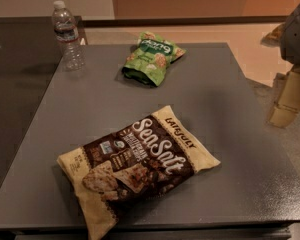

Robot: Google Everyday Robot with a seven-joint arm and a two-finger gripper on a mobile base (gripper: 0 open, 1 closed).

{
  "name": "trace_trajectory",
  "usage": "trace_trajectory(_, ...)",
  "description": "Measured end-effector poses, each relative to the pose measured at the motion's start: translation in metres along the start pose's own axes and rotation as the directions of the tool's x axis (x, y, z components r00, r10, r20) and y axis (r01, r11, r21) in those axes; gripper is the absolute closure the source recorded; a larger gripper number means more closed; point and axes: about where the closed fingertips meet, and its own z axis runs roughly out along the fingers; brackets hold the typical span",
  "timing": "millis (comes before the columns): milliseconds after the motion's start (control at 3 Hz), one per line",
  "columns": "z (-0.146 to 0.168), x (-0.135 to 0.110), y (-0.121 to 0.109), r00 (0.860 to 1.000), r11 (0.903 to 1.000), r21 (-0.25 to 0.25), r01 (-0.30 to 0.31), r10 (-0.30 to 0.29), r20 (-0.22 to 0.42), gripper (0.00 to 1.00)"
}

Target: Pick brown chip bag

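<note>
The brown chip bag (137, 171) lies flat on the grey table (210, 94), near the front edge and slightly left of centre. It has a dark brown centre, tan edges, white "Sea Salt" script and pictured chips. It lies diagonally, with its top end pointing to the back right. My gripper (286, 104) hangs at the right edge of the view, beyond the table's right side. It is up and to the right of the bag, well apart from it, and holds nothing that I can see.
A smaller green snack bag (152, 57) lies at the back middle of the table. A clear plastic water bottle (67, 36) stands upright at the back left corner. A dark counter (15, 79) adjoins the table's left side. Tan floor lies behind and to the right.
</note>
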Motion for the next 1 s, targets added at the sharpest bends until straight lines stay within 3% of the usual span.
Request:
trace_trajectory(667,-0.001,-0.003,0.0,1.0,0.9999,0.001,0.016,-0.016,0.007,0.0)
trace_trajectory(1000,0.004,-0.019,0.008,0.995,0.9957,-0.003,0.092,-0.092,0.036,0.0)
